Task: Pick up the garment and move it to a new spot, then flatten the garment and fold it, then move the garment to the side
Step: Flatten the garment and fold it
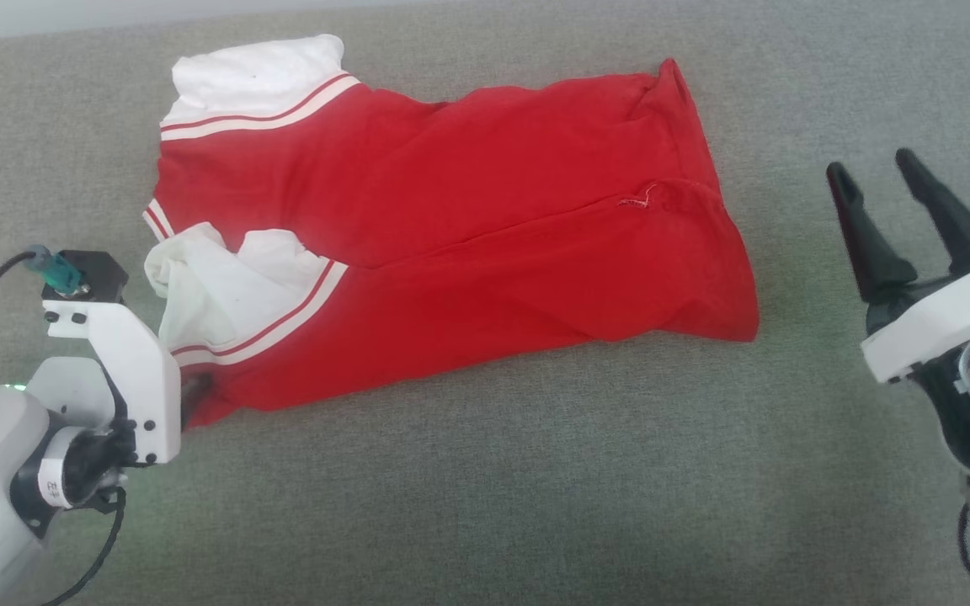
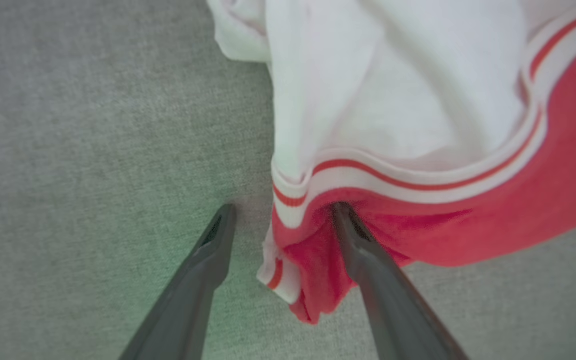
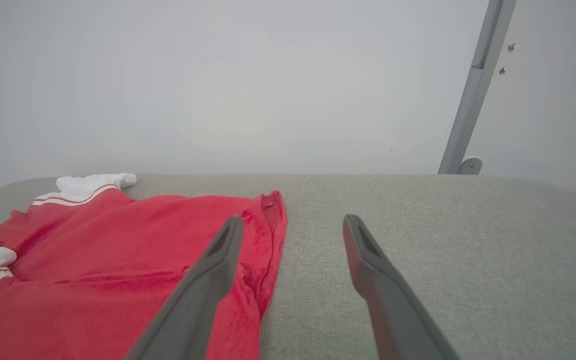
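**Garment doubled lengthwise, corner grasp in preparation.** The garment [image 1: 451, 236] is laid across the grey worktop [image 1: 485, 488], white sleeves to the left. The left gripper [image 2: 283, 209] is set at the near left corner with its fingers [image 2: 210, 260] parted: one on bare worktop, the other against the red fabric, nothing clamped. The right gripper [image 1: 872, 168] is spread wide, apart from the right edge. For a sound grasp, every layer at the striped trim should probably be gathered before closure.

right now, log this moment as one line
red t-shirt: lying rumpled on grey fabric surface | left claw: open, straddling shirt corner | right claw: open, empty, apart from shirt
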